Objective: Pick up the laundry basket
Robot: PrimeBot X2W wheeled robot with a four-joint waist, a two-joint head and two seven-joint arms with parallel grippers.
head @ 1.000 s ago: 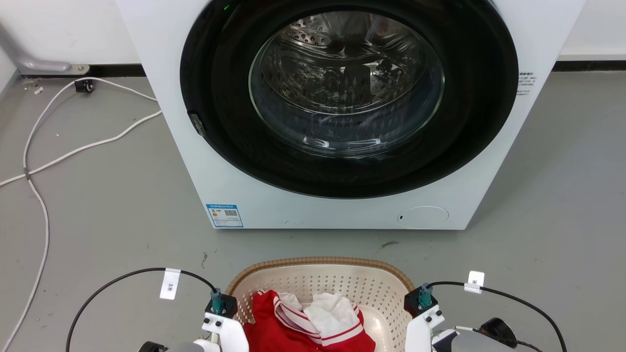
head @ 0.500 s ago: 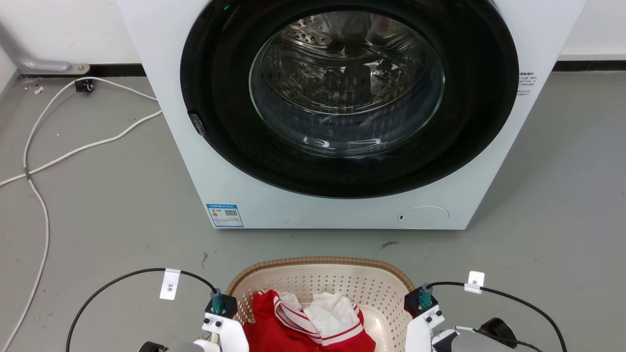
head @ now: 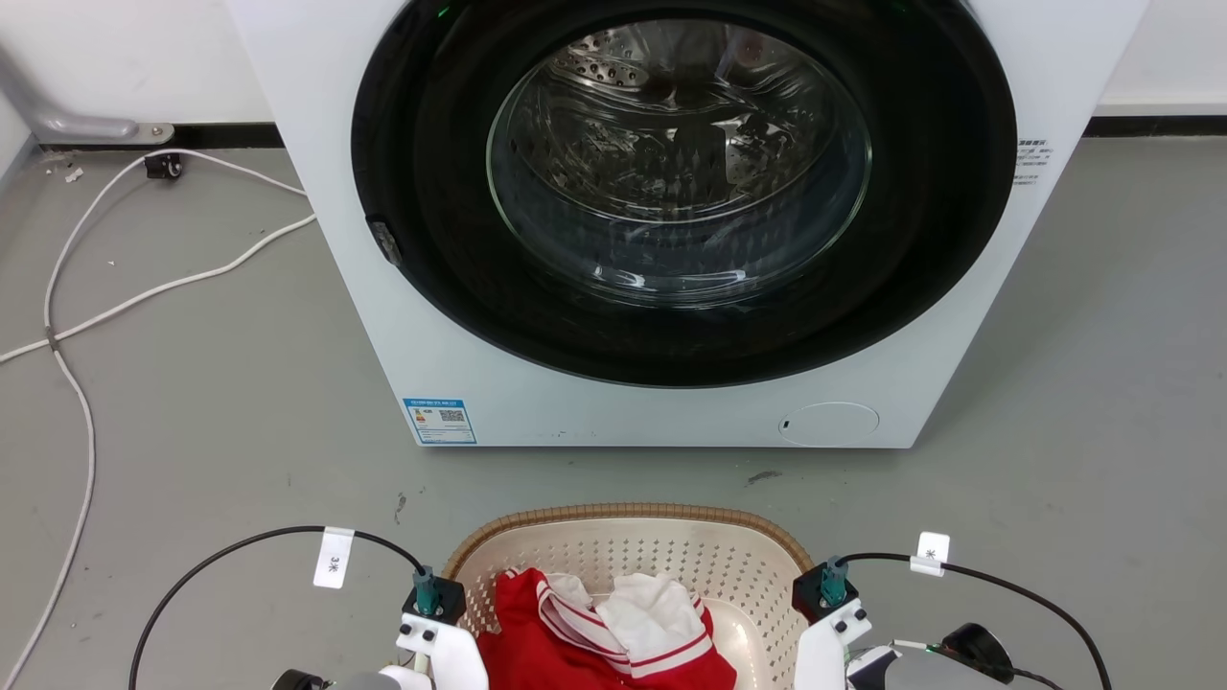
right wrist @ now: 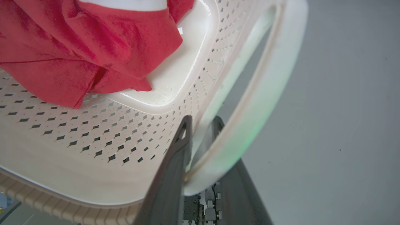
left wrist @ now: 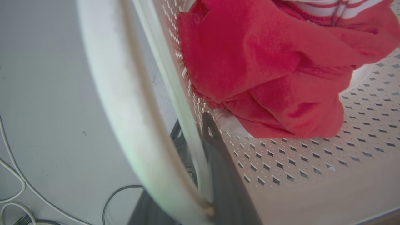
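**A:** Here's the cream perforated plastic laundry basket (head: 623, 515) with its brown woven-look rim, right between the two arms. The left pincer (left wrist: 193, 128) is at its left side and the right pincer (right wrist: 201, 122) at its right.

**B:** And look at that left grip! One long dark finger lies inside the laundry basket's wall. The other is outside it, in the opening under the left white side handle (left wrist: 122, 103). The pincer is almost closed, the wall squeezed between the fingers.

**A:** Same story on the right. One finger presses the perforated wall from inside and its partner sits in the slot behind the right white handle (right wrist: 278, 87). It's narrowed right down, with the wall caught in between.

**B:** The count, then: one basket, two handles, two pincers, one to each handle.

**A:** Inside the basket there's one heap of red cloth with white striped trim (head: 522, 642), bunched on the bottom.

**B:** Beyond the basket's far rim stands one white front-loading washing machine (head: 623, 417). Its round dark glass door (head: 681, 163) faces the basket.

**A:** Off past the basket's left side, white cables (head: 144, 292) trail over the grey floor (head: 1054, 383).
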